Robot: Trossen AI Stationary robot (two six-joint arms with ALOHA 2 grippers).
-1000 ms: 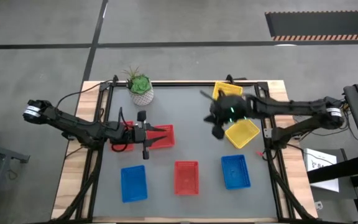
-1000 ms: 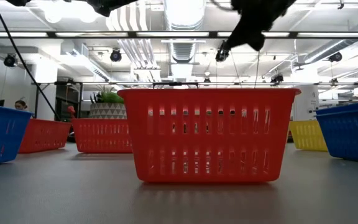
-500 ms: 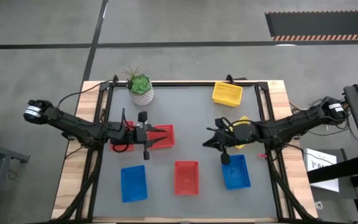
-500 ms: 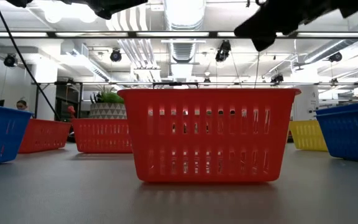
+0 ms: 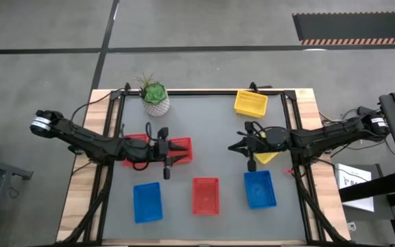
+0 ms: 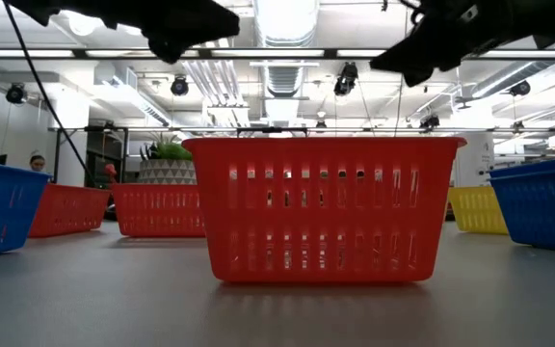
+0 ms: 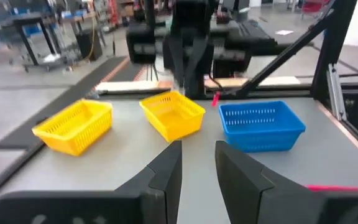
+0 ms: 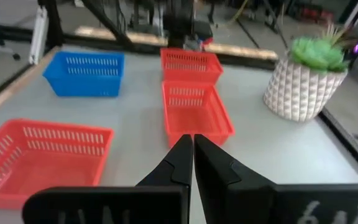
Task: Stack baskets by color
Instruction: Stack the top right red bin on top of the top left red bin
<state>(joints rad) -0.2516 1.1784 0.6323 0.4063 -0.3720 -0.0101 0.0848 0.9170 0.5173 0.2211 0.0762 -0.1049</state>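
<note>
So the baskets on the table [image 5: 211, 110] right now: a yellow basket [image 5: 250, 103] sits alone at the far right corner, and a second yellow basket [image 5: 269, 154] is on the right side, half hidden under the right arm. A second ago that one lay in the same place, in plain sight, and it looked partly covered already half a second back. Along the near edge there's a blue basket [image 5: 147, 202] on the left, a red basket [image 5: 206, 195] in the middle and another blue basket [image 5: 259, 189] on the right, none of them moved. On the left side two more red baskets lie side by side, the outer red basket [image 5: 137, 149] mostly under the left arm and the inner red basket [image 5: 182, 148] just beside it. I only count seven from above

The right claw [image 5: 241, 147] is pinched fully shut with nothing in it, hanging above the table just inward of the covered yellow one. It swung a lot: a second ago it was up near the far yellow basket, then dropped toward the blue one, now it's a bit higher again

The left claw [image 5: 182, 155] has its fingers [image 7: 166, 177] a small gap apart, holding nothing, over the inner red basket. It has shifted slightly toward the middle since a second ago

The potted plant [image 5: 156, 97] at the far left hasn't budged
</note>
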